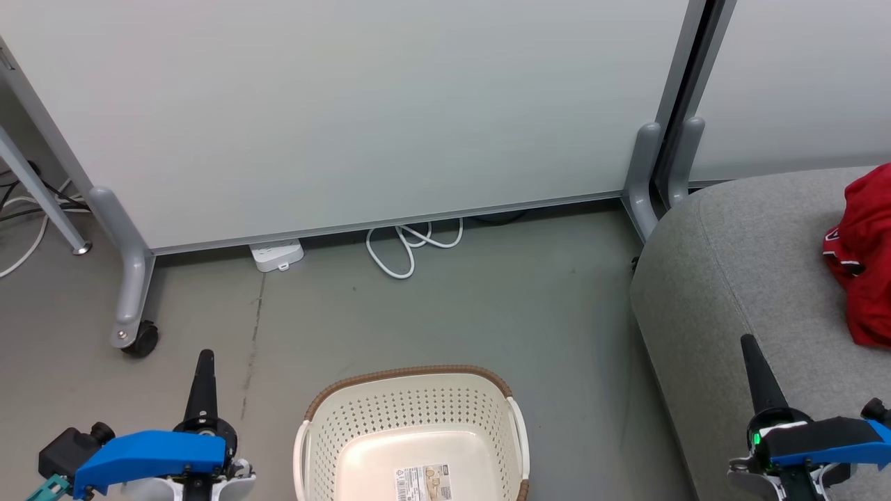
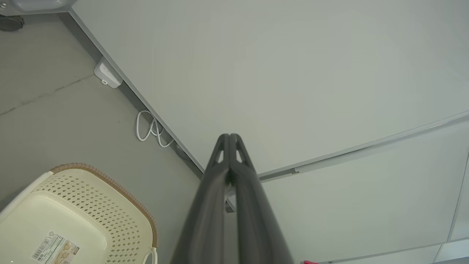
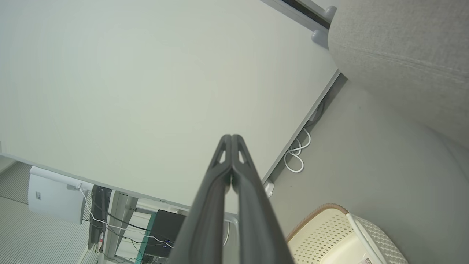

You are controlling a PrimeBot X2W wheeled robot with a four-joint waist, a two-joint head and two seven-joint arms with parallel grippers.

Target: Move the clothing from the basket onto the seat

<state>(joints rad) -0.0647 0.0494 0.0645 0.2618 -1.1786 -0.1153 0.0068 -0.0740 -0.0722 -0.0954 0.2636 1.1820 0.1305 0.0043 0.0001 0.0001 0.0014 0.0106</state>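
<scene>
At the lower left, the left gripper (image 1: pixel 204 358) is held over the floor (image 1: pixel 487 306), its two fingers pressed together tip to tip, as is confirmed in the left wrist view (image 2: pixel 230 137). Bare floor is left between it, the caster (image 1: pixel 143 341) of the partition (image 1: pixel 348 104) and the basket (image 1: pixel 411 374). The basket is set on the floor in the middle, a paper label (image 1: pixel 423 483) on its bare bottom. A strip of open floor is seen between its right handle and the rounded edge of the seat (image 1: pixel 738 264). The clothing (image 1: pixel 863 257) is heaped on the seat and cut by the right frame edge. The right gripper (image 1: pixel 748 342) is closed likewise and is seen against the seat's near part. A dark computer case (image 3: pixel 166 227) beyond the partition is shown by the right wrist view.
</scene>
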